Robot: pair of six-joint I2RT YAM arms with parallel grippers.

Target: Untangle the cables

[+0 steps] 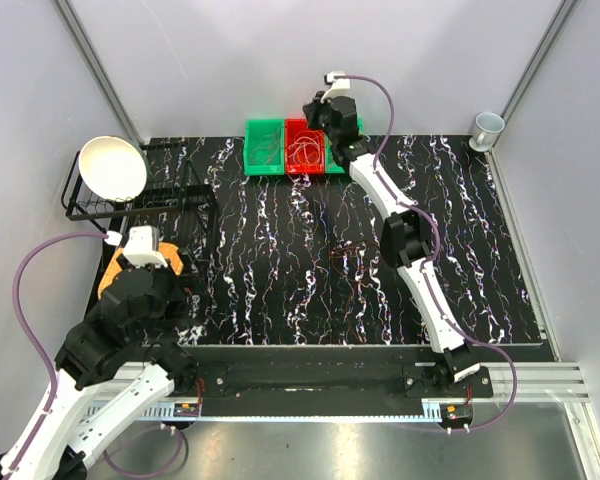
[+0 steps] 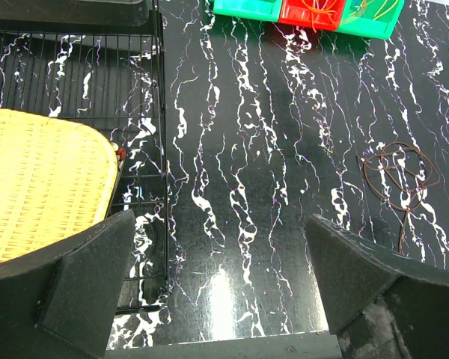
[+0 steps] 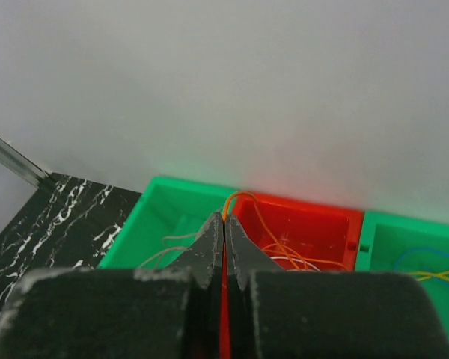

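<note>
mostly sorted: cables (image 3: 284,250) sit in the bins (image 1: 248,148), top centre. right gripper (image 3: 224,221) is pinched shut on an orange cable (image 3: 243,198) over the red bin (image 3: 314,217). left gripper (image 2: 221,221) is wide open, empty (one dark cable (image 2: 400,176) loose, right of left wrist view).

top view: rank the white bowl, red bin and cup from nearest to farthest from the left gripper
From the left gripper:
1. white bowl, at the far left, just beyond the gripper
2. red bin, at the middle of the far edge
3. cup, at the far right corner
</note>
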